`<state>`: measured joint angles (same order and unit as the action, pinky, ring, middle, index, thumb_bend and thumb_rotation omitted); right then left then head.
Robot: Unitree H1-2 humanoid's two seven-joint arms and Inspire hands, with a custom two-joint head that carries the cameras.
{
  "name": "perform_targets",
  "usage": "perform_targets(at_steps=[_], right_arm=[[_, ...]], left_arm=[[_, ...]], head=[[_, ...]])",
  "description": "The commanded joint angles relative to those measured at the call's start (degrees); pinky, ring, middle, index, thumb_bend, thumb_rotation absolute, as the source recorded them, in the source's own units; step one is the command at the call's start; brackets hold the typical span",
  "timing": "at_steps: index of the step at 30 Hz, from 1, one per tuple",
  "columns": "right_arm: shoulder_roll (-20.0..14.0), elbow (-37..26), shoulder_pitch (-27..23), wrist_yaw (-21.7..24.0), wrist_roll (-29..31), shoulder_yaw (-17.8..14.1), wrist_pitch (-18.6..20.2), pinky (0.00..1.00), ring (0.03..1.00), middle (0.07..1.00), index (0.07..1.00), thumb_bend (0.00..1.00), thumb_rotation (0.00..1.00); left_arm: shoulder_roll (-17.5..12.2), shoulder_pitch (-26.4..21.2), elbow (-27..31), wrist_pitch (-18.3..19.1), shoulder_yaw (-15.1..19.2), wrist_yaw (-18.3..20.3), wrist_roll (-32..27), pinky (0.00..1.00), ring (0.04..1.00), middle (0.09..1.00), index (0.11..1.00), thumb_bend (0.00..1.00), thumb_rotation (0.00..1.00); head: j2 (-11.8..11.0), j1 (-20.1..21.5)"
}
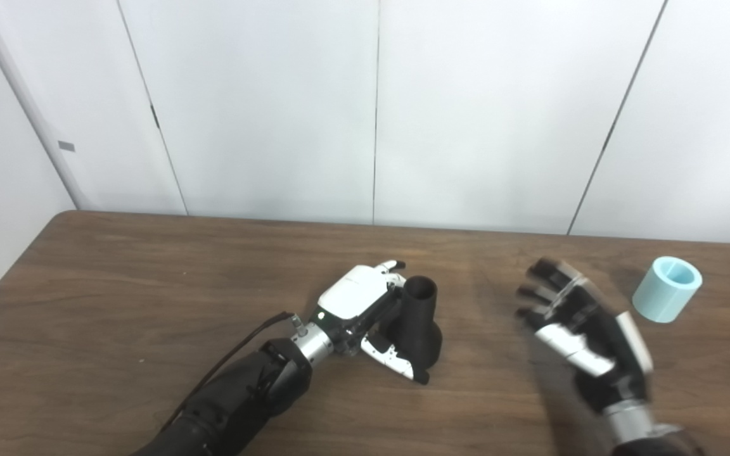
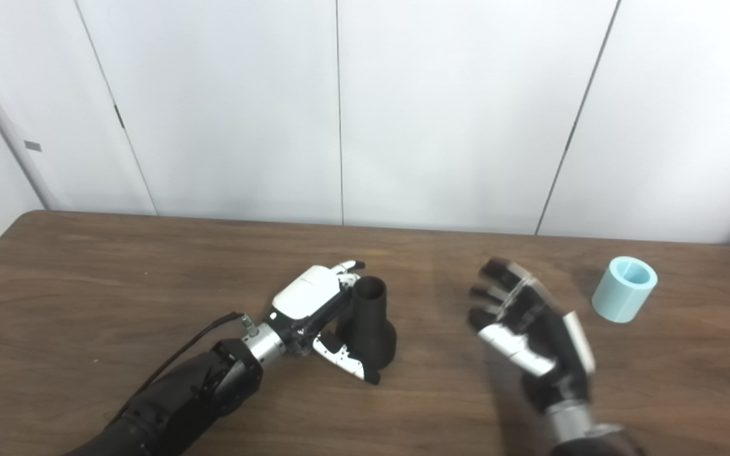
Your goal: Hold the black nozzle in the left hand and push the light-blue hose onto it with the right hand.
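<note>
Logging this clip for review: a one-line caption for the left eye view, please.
Left hand wraps the upright black nozzle on the table; open right hand hovers short of the light-blue hose.

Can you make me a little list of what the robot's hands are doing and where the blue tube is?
left hand: wrapped around the black nozzle, fingers behind it and thumb in front
black nozzle: standing upright on the table, narrow open end up
right hand: open, fingers spread, holding nothing, a bit blurred
light-blue hose: short tube resting on the table, to the right of the right hand, untouched
table: dark brown wood
task so far: nozzle gripped, hose not picked up yet
</note>
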<state>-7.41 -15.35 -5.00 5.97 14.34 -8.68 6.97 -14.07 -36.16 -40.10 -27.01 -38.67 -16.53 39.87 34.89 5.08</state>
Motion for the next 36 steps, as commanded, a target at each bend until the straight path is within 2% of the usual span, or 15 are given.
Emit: perform_targets(at_steps=[1,2,3,6,8,9,11,13,17,22,27,31,34,36], right_arm=[[-5.7,-3.6,-2.3,0.9,-1.5,-2.0,-0.8,0.60,0.714,0.811,0.793,0.73,0.30],[-7.5,-5.2,-3.1,0.7,-3.6,-1.9,0.1,0.58,0.705,0.808,0.792,0.74,0.31],[-9.6,-7.6,-4.1,0.1,-6.3,-1.7,2.5,0.57,0.689,0.793,0.773,0.73,0.30],[-15.1,-14.2,-7.9,-1.2,-12.2,-2.1,12.5,0.52,0.664,0.771,0.735,0.77,0.29],[-17.4,-16.5,-10.4,-1.0,-13.1,-2.5,17.9,0.52,0.662,0.771,0.732,0.75,0.24],[-18.7,-17.0,-11.5,-0.7,-14.0,-2.6,19.2,0.52,0.662,0.783,0.746,0.74,0.20],[-21.2,-16.9,-13.5,0.2,-15.9,-3.1,20.0,0.50,0.648,0.777,0.747,0.73,0.17],[-22.7,-16.5,-14.8,1.0,-17.0,-3.5,20.0,0.51,0.645,0.764,0.743,0.73,0.15],[-25.0,-15.1,-16.6,2.6,-19.1,-4.7,20.0,0.48,0.612,0.762,0.751,0.72,0.13],[-28.5,-11.3,-17.3,5.3,-23.0,-6.3,20.0,0.63,0.652,0.779,0.759,0.75,0.14],[-31.9,-6.5,-17.3,7.7,-24.0,-5.9,19.9,0.61,0.648,0.788,0.783,0.79,0.17],[-34.3,-2.0,-17.3,10.8,-24.1,-4.5,19.9,0.68,0.747,0.831,0.830,0.81,0.16],[-34.3,0.9,-17.4,12.5,-24.3,-4.0,19.9,0.73,0.808,0.872,0.864,0.87,0.19],[-34.0,3.2,-17.5,12.4,-25.9,-3.1,19.9,0.76,0.836,0.887,0.868,0.87,0.17]], left_arm=[[0.4,8.1,-5.2,0.7,-3.4,6.2,2.1,0.90,0.722,0.523,0.448,0.52,0.00],[0.0,8.1,-5.2,0.5,-3.5,6.2,1.9,0.90,0.723,0.523,0.448,0.52,0.00],[-0.5,8.1,-5.2,0.3,-3.7,6.1,1.6,0.90,0.725,0.524,0.449,0.52,0.00],[-1.8,8.1,-5.1,0.1,-4.6,5.7,1.0,0.88,0.730,0.525,0.451,0.52,0.00],[-2.3,8.1,-5.1,0.1,-5.0,5.7,0.3,0.78,0.727,0.531,0.450,0.52,0.00],[-2.6,8.1,-5.0,0.1,-5.1,5.6,-0.4,0.71,0.728,0.534,0.450,0.52,0.00],[-3.1,8.3,-4.8,0.1,-5.4,5.6,-1.7,0.62,0.707,0.532,0.452,0.52,0.00],[-3.5,8.3,-4.9,0.1,-5.9,5.3,-2.4,0.59,0.693,0.534,0.453,0.52,0.00],[-4.3,7.9,-5.1,0.1,-7.3,4.0,-3.0,0.57,0.676,0.528,0.455,0.52,0.00],[-4.7,7.4,-6.0,0.1,-8.6,3.4,-4.0,0.56,0.674,0.527,0.455,0.52,0.00],[-5.7,7.1,-6.2,0.1,-10.5,2.0,-5.3,0.55,0.645,0.531,0.455,0.52,0.00],[-6.3,6.9,-6.9,0.1,-11.9,0.9,-5.5,0.53,0.617,0.510,0.470,0.52,0.00],[-6.2,6.8,-7.7,0.1,-12.1,1.3,-5.9,0.54,0.622,0.493,0.481,0.52,0.00],[-6.3,6.9,-7.8,0.1,-12.4,1.1,-6.2,0.54,0.620,0.484,0.485,0.53,0.00]], head=[[-0.1,1.8],[-0.5,4.6],[-0.7,6.1],[-1.7,10.5],[-2.3,12.5],[-2.5,13.7],[-3.0,15.3],[-3.3,16.6],[-4.2,19.0],[-5.4,21.3],[-7.0,24.1],[-7.7,25.0],[-8.1,25.3],[-8.4,25.4]])
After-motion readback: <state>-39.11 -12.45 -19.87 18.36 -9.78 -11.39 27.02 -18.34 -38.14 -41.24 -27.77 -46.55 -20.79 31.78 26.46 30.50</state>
